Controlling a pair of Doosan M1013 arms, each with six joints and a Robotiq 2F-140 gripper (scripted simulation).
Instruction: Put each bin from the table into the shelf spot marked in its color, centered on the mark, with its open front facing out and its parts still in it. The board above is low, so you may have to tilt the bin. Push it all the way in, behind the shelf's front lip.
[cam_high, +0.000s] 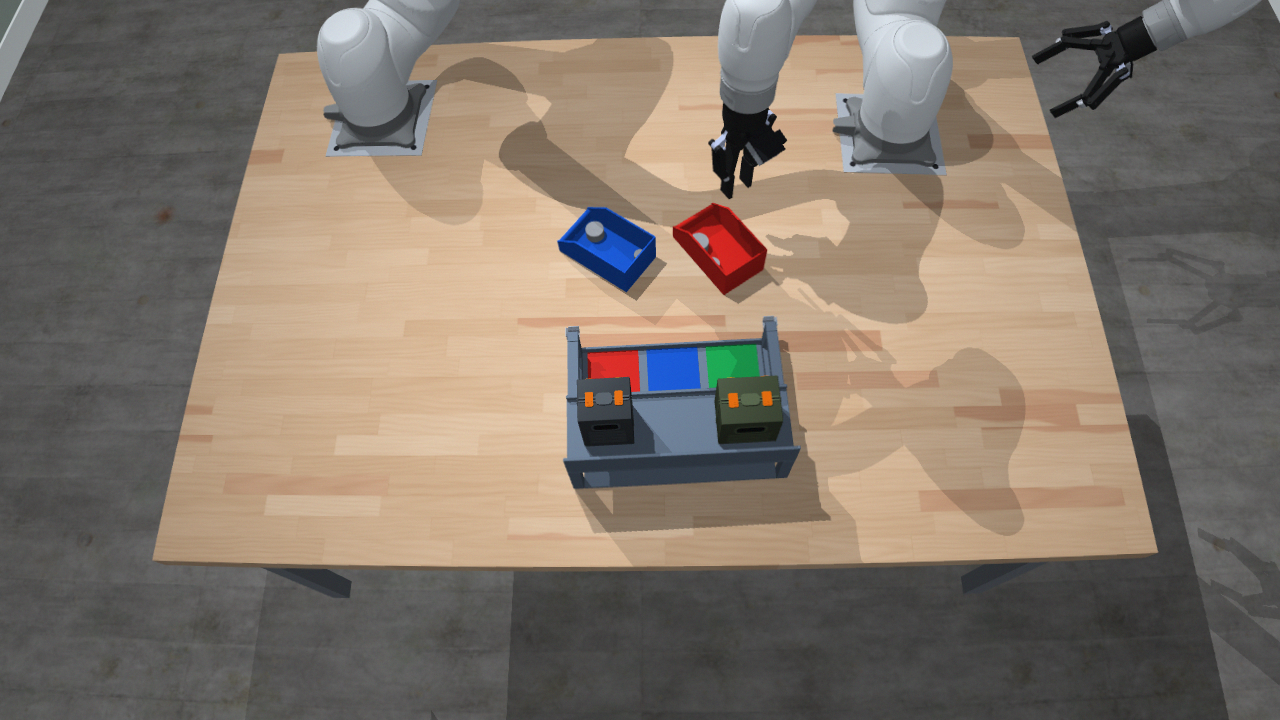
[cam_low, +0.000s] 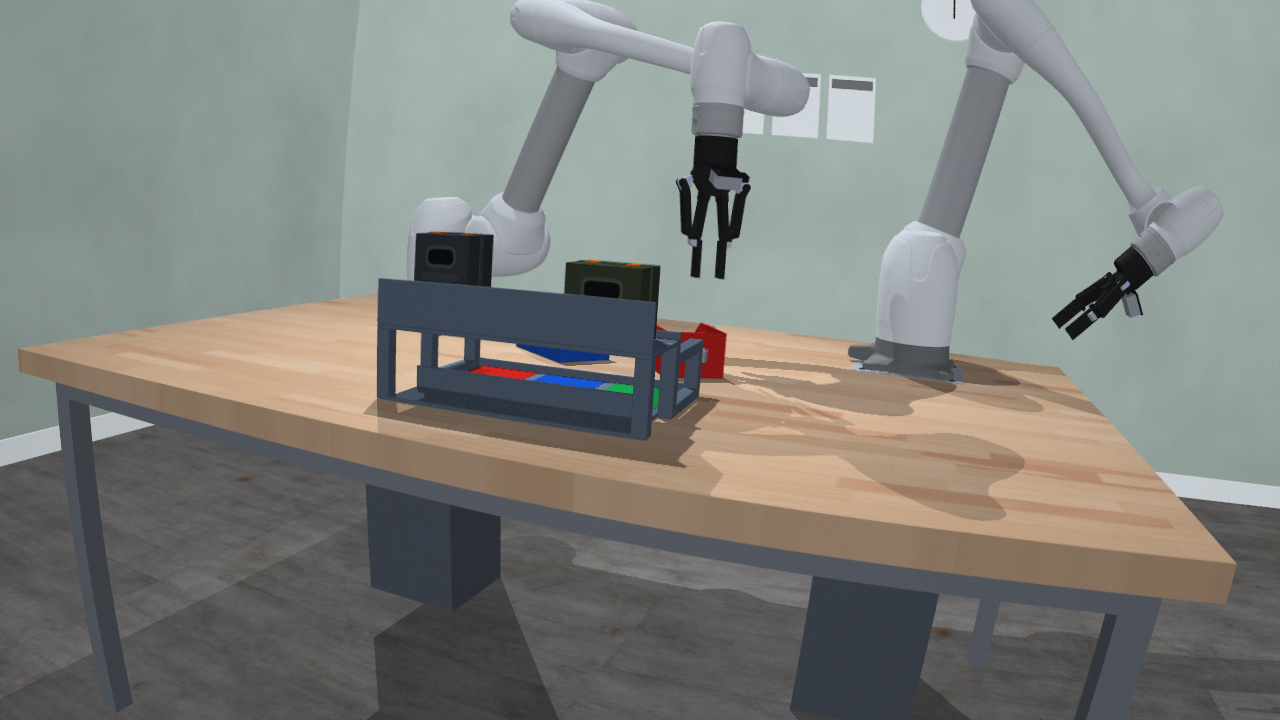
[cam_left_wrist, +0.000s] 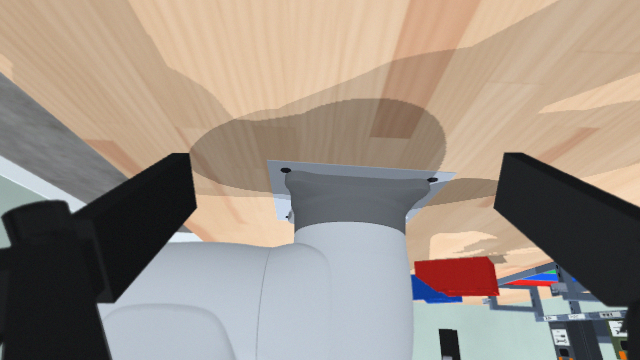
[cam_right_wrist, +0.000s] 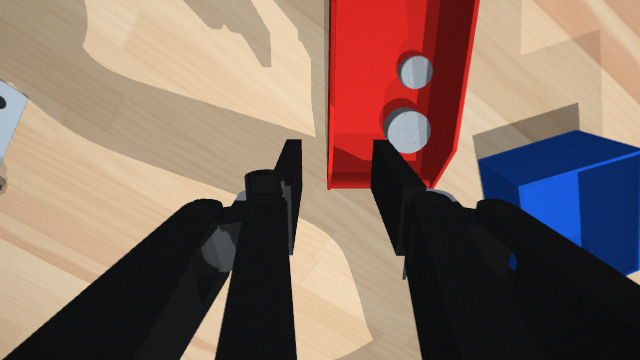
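The red bin (cam_high: 739, 246) (cam_low: 711, 353) (cam_left_wrist: 457, 277) (cam_right_wrist: 360, 65) stands upright on the table with two grey round parts inside. The blue bin (cam_high: 619, 248) (cam_low: 568, 354) (cam_right_wrist: 550, 205) stands beside it, also with grey parts. The shelf (cam_high: 675, 429) (cam_low: 514, 308) shows a red mark (cam_high: 613, 368), a blue mark (cam_high: 673, 368) and a green mark (cam_high: 733, 362), all uncovered. My right gripper (cam_high: 737, 188) (cam_low: 708, 274) (cam_right_wrist: 336, 164) is partly open and empty, pointing down high above the table near the red bin. My left gripper (cam_high: 1044, 86) (cam_low: 1065, 328) (cam_left_wrist: 344, 181) is wide open and empty, beyond the table's edge.
A black case (cam_high: 604, 391) (cam_low: 453, 259) and an olive case (cam_high: 750, 413) (cam_low: 613, 282) stand on the shelf's upper board, above the marked level. Shelf posts rise at both ends. The left arm's base (cam_high: 895, 147) (cam_left_wrist: 350, 200) stands at the table's back.
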